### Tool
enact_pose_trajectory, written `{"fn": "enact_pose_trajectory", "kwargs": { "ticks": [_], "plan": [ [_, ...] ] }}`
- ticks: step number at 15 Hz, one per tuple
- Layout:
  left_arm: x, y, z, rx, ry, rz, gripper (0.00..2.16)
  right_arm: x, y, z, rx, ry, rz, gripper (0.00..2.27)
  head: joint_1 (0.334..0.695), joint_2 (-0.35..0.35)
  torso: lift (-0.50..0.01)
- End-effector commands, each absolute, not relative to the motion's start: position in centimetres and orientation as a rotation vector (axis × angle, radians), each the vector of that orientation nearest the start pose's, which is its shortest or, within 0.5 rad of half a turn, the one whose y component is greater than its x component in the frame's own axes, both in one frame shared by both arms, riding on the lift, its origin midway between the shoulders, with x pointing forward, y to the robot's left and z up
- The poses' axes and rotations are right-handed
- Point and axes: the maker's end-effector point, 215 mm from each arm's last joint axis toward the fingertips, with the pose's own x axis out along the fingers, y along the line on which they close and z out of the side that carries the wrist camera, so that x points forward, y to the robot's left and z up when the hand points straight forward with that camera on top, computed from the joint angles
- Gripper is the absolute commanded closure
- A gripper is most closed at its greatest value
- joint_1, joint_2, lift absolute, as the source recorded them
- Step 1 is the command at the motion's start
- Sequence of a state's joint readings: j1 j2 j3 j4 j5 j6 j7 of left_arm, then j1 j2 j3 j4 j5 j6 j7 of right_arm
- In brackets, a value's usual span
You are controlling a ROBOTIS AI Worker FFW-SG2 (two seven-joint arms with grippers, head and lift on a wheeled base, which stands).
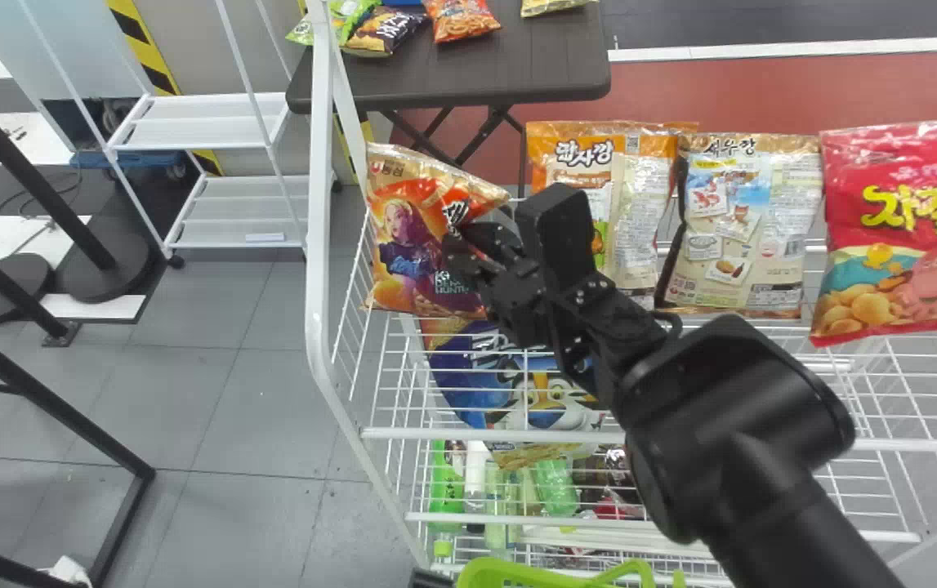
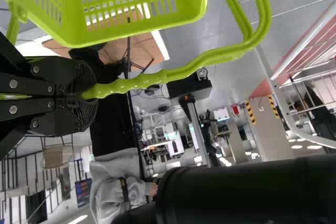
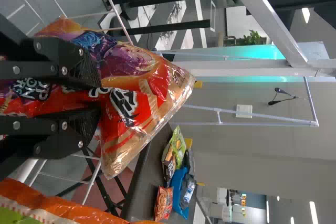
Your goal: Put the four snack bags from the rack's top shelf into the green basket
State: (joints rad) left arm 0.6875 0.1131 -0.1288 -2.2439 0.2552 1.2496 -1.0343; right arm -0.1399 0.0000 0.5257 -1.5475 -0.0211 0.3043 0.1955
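Grey tiled floor [image 1: 215,441] all round, folks, w/ a white wire rack [image 1: 319,269] mid-scene, and here's the action! The right hand [image 1: 461,245] is clamped on the orange-red snack bag [image 1: 415,269], a finger on either side, film bunched up b/w them. That bag's at the L end of the top shelf, right by the rack's side, its top slanting over; the right wrist view has the pinch nice & close.

Next along to the R, same shelf: the orange-topped bag [image 1: 640,196], then the silver-and-tan bag [image 1: 750,229] just beside it, then the red bag [image 1: 897,229] at the far R end. That's all 4 at rack level, none in the basket!

Lower down, seen thru the wires: a blue bag w/ a cartoon bird [image 1: 468,384], and under that a bunch of bottles [image 1: 448,482].

Btm edge now: the green basket [image 1: 509,574], in front of the rack, w/ the left hand [image 1: 429,579] beside it. Over to the left wrist view, and the left hand [image 2: 83,91] is closed round the basket's handle [image 2: 194,69].

Further out, beyond the rack, a dark counter [image 1: 484,77] w/ small snack packs [image 1: 460,18] on top. Off to the L, a white shelf unit [image 1: 198,122] and, nearer, a black metal frame [image 1: 121,523].
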Motion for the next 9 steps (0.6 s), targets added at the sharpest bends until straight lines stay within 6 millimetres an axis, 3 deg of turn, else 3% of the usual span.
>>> {"fn": "enact_pose_trajectory", "kwargs": {
  "ticks": [1,3,4,6,9],
  "plan": [
    [12.3,-0.7,-44.1,-0.785,1.111,-1.141,2.15,50.1,10.4,-34.8,-0.053,0.174,0.717,2.11,0.695,0.146,0.0],
    [13.6,0.6,-43.7,-0.798,1.077,-1.113,2.15,47.5,10.0,-31.8,0.001,0.164,0.711,2.11,0.695,0.173,0.0],
    [14.1,1.0,-43.6,-0.801,1.067,-1.102,2.15,45.9,8.6,-31.0,0.001,0.168,0.703,2.11,0.695,0.187,0.0],
    [14.4,1.2,-43.5,-0.802,1.058,-1.093,2.15,43.8,3.0,-29.5,-0.029,0.158,0.645,2.11,0.695,0.195,0.0],
    [14.6,0.9,-43.5,-0.792,1.056,-1.092,2.15,40.0,-6.4,-30.3,-0.087,0.242,0.538,2.11,0.695,0.054,0.0]
  ]
}}
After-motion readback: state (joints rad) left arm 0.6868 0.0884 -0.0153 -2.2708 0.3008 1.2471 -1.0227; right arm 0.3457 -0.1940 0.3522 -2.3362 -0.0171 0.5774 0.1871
